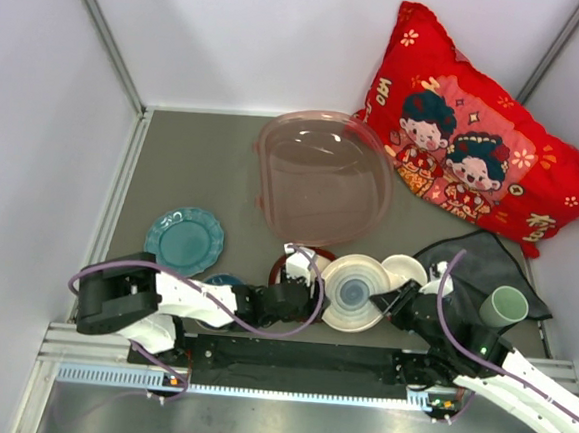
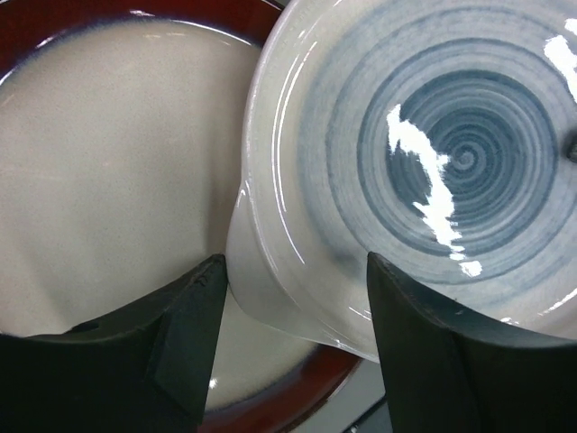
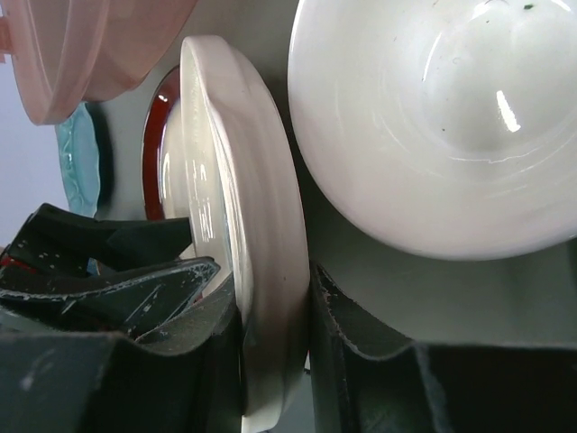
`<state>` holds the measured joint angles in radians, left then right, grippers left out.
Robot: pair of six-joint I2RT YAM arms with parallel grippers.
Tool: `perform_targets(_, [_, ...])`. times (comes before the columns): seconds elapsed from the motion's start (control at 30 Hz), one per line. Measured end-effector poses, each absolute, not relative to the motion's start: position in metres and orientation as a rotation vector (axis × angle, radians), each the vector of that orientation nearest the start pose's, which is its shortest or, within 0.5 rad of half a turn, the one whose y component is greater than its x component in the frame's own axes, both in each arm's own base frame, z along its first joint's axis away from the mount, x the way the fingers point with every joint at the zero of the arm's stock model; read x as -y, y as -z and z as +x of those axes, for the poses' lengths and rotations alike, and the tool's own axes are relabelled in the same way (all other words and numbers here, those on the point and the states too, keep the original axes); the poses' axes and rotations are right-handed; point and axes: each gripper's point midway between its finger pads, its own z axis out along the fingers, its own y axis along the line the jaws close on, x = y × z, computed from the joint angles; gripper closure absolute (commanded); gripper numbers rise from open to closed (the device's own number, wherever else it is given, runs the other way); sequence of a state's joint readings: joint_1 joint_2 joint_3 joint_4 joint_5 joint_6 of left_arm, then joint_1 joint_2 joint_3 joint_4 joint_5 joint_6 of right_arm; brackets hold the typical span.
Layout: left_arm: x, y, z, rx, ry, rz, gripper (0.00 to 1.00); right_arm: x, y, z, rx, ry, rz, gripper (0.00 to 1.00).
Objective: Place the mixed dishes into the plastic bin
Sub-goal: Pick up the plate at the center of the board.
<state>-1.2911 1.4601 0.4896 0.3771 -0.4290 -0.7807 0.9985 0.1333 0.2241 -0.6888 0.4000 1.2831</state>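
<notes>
The blue-ringed white plate (image 1: 354, 292) lies near the table's front, overlapping a red-rimmed cream plate (image 1: 296, 265). My right gripper (image 1: 388, 303) is shut on its right rim (image 3: 261, 225), a finger pressed on each face. My left gripper (image 1: 309, 286) stands open at the plate's left side, its fingers (image 2: 194, 307) straddling the plate's white handle tab (image 2: 270, 289). The blue spiral (image 2: 460, 162) shows in the right half of the left wrist view. The pinkish plastic bin (image 1: 323, 174) stands behind, with nothing in it. A teal scalloped plate (image 1: 184, 238), a cream-white bowl (image 1: 408, 270) and a pale green cup (image 1: 504, 307) lie around.
A dark grey cloth (image 1: 477, 259) lies under the cup at the right. A red cartoon-print pillow (image 1: 477, 131) leans in the back right corner. A small blue dish (image 1: 222, 280) peeks out by the left arm. White walls close in the table on three sides.
</notes>
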Motion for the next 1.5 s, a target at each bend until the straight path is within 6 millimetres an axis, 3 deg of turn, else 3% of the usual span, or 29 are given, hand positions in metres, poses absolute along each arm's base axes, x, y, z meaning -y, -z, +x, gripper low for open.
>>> perform_targets(0.1, [0.338, -0.054, 0.143, -2.190, 0.750, 0.327, 0.17, -0.150, -0.080, 0.133, -2.190, -0.891, 0.548, 1.00])
perform_targets(0.17, [0.338, -0.069, 0.144, -2.171, 0.759, 0.327, 0.15, -0.149, -0.081, 0.133, -2.191, -0.888, 0.540, 1.00])
perform_targets(0.4, [0.333, -0.165, 0.156, -1.999, 0.834, 0.268, 0.14, -0.146, -0.086, 0.131, -2.195, -0.870, 0.505, 1.00])
perform_targets(0.57, [0.310, -0.219, 0.165, -1.904, 0.806, 0.218, 0.12, -0.146, -0.091, 0.131, -2.199, -0.854, 0.454, 1.00])
perform_targets(0.77, [0.269, -0.236, 0.171, -1.883, 0.682, 0.176, 0.06, -0.147, -0.113, 0.128, -2.219, -0.820, 0.324, 1.00])
perform_targets(0.97, [0.220, -0.245, 0.174, -1.865, 0.575, 0.116, 0.01, -0.156, -0.164, 0.131, -2.163, -0.859, 0.212, 1.00])
perform_targets(1.13, [0.195, -0.246, 0.175, -1.863, 0.505, 0.093, 0.01, -0.169, -0.201, 0.139, -2.127, -0.862, 0.149, 1.00])
perform_targets(1.27, [0.183, -0.257, 0.174, -1.871, 0.468, 0.090, 0.01, -0.187, -0.223, 0.151, -2.119, -0.842, 0.090, 1.00])
perform_targets(1.5, [0.155, -0.311, 0.169, -1.811, 0.526, 0.025, 0.01, -0.237, -0.246, 0.184, -2.123, -0.859, 0.024, 1.00])
